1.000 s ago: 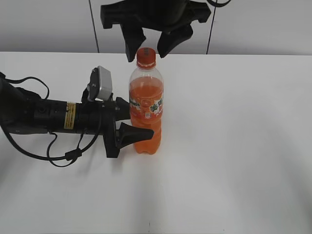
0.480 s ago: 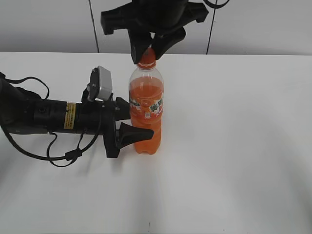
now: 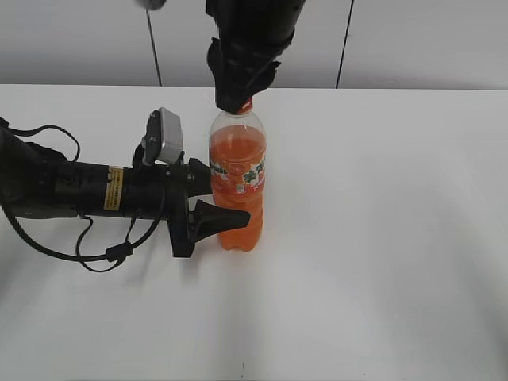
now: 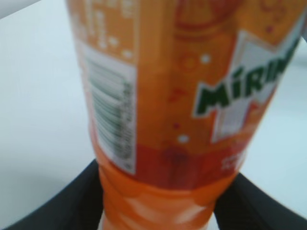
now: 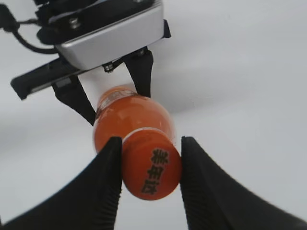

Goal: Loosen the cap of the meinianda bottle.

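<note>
Both hands gripping, right hand (image 5: 149,165) pinching cap (image 5: 152,168)

Lab bench: bare white table (image 3: 381,262); panelled wall (image 3: 429,40).

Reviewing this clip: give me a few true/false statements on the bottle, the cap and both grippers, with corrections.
1. The meinianda bottle stands upright on the table. True.
2. The right gripper hangs open beside the cap. False: its fingers clamp the cap from both sides.
3. The left gripper holds the bottle's body. True.
4. The bottle is nearly empty. False: orange drink fills it almost to the neck.
5. The cap lies on the table. False: it sits on the bottle.
</note>
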Motion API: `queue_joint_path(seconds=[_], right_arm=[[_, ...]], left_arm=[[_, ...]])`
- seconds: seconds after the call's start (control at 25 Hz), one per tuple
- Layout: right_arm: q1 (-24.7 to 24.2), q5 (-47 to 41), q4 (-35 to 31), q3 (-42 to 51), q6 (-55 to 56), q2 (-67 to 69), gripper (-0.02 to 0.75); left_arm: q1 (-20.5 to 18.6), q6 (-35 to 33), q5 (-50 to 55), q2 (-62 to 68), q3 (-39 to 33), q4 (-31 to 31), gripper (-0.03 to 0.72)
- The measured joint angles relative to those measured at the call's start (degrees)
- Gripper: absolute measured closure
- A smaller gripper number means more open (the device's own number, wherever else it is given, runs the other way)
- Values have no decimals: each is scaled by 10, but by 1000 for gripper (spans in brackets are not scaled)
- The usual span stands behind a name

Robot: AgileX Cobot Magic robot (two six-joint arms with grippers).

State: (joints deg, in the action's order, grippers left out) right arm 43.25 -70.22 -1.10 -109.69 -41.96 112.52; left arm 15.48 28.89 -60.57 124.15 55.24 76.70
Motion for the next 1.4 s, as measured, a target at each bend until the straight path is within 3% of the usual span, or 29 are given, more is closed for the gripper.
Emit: queue_joint_path(seconds=[0.24,0.36,1.2,1.32,1.4], right_arm=[[0,-7,-1,0,-271,-1,462],[0,-9,-1,0,-329,-2,462],[0,-10,0,0,-343,-3,458],[0,-7,1,0,-336,-3,433],[0,-3,0,0,-328,-3,375]], left_arm=[[0,-2,0,0,0,1,280],[0,-3,0,0,0,1,280],[0,-4,1,0,0,1,280],[0,-4,1,0,0,1,280],[0,-2,1,0,0,1,280]])
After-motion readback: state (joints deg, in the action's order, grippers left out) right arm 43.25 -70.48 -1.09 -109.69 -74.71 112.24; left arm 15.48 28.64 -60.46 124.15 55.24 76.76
